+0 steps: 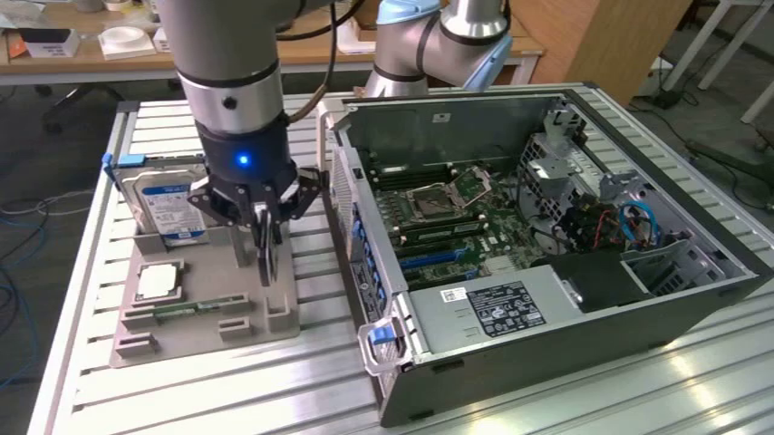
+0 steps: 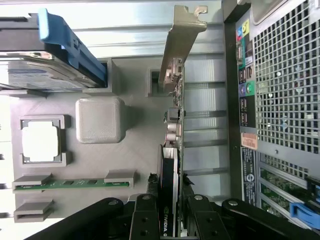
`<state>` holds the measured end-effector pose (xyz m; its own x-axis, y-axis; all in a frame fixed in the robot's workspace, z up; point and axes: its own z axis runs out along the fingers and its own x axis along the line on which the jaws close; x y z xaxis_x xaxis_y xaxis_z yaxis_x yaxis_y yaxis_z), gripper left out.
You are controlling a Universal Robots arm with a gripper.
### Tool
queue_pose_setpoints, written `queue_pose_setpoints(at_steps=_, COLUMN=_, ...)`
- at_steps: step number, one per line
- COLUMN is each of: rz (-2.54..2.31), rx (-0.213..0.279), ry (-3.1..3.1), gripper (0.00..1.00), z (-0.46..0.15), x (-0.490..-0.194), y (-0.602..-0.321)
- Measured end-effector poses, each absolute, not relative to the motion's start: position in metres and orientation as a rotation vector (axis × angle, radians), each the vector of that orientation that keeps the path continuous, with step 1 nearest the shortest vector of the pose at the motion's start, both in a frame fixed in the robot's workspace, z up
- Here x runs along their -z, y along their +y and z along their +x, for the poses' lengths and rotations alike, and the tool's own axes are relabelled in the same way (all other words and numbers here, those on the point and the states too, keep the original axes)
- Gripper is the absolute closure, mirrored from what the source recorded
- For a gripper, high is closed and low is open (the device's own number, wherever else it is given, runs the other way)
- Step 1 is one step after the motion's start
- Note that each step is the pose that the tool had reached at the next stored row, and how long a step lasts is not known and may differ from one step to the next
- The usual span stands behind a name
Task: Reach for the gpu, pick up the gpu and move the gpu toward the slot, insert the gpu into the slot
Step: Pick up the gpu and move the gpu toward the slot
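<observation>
The gpu (image 1: 267, 263) is a thin dark card held on edge above the grey holder (image 1: 206, 313) on the exterior view's left of the open computer case (image 1: 568, 299). My gripper (image 1: 264, 231) comes straight down onto the card's top edge. In the wrist view the gpu (image 2: 172, 125) runs away from the gripper (image 2: 171, 210), its silvery bracket (image 2: 182, 40) at the far end. Black fingers (image 2: 145, 215) sit tight against both faces of the card. The blue slots (image 1: 430, 258) lie on the motherboard inside the case.
The holder carries a blue-labelled hard drive (image 1: 169, 204), a square processor (image 1: 159, 279) and a green memory stick (image 1: 181, 311). The case's rear panel (image 2: 280, 100) stands close beside the card. A second arm's base (image 1: 436, 45) rises behind the case.
</observation>
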<state>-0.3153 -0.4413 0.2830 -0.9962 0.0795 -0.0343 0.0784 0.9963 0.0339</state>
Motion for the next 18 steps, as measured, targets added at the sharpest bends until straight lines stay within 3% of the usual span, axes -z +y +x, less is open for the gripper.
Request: queue_pose_setpoints(at_steps=18, rz=0.123, rx=-0.057, ry=3.103, gripper=0.73, z=-0.3154, x=-0.2933, y=-0.4414)
